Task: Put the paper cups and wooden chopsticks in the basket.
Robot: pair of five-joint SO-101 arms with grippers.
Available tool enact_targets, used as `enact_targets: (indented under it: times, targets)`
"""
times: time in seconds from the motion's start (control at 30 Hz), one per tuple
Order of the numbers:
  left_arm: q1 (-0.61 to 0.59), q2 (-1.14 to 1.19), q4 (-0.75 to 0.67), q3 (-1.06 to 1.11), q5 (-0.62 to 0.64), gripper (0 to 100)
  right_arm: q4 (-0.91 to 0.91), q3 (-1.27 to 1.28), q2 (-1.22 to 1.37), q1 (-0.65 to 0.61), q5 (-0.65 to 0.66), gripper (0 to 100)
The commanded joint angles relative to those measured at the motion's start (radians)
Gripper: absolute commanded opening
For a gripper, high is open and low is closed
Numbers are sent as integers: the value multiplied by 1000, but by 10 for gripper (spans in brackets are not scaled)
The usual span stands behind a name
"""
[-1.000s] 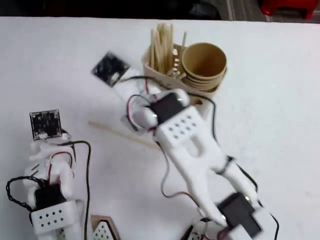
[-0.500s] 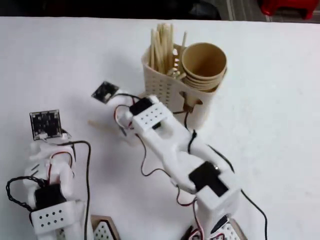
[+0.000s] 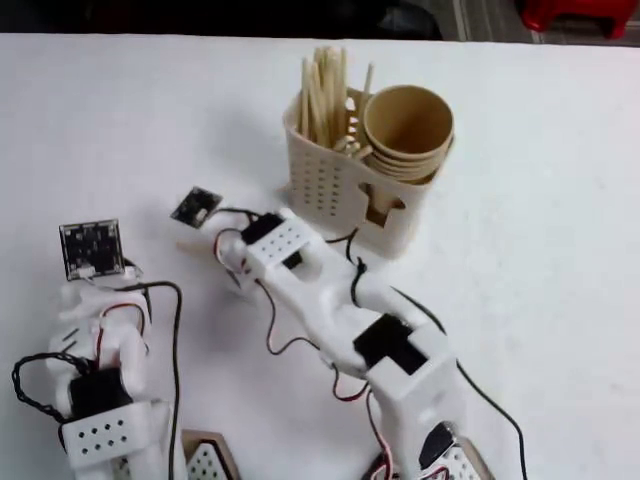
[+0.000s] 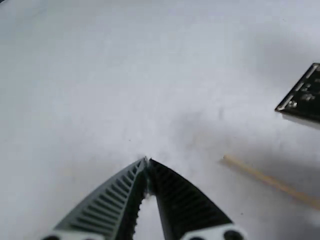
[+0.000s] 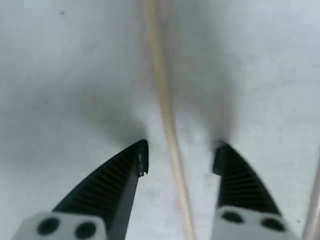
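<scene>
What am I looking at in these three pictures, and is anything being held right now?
Two small white robot arms sit at a white table. The overhead picture looks down on both; the other two come from a camera on each wrist, looking past its fingers. A basket holds paper cups and a bundle of chopsticks. One loose chopstick lies on the table. The right gripper is open, a finger on either side of it, holding nothing. The left gripper is shut and empty.
</scene>
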Motion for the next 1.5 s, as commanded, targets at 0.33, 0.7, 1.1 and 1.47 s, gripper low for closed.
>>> enact_targets:
  times: [0.33, 0.7, 1.1, 1.47]
  targets:
    - [-8, -16, -25, -3, -14, 27, 297, -284, 21, 59, -2, 18]
    - [-8, -16, -26, -3, -14, 27, 363, -341, -363, 136, -2, 18]
    - [-8, -16, -26, -3, -14, 27, -8, -333, -750, 140, -12, 18]
    - [-8, -16, -26, -3, -14, 27, -573, -120, -779, 291, -112, 18]
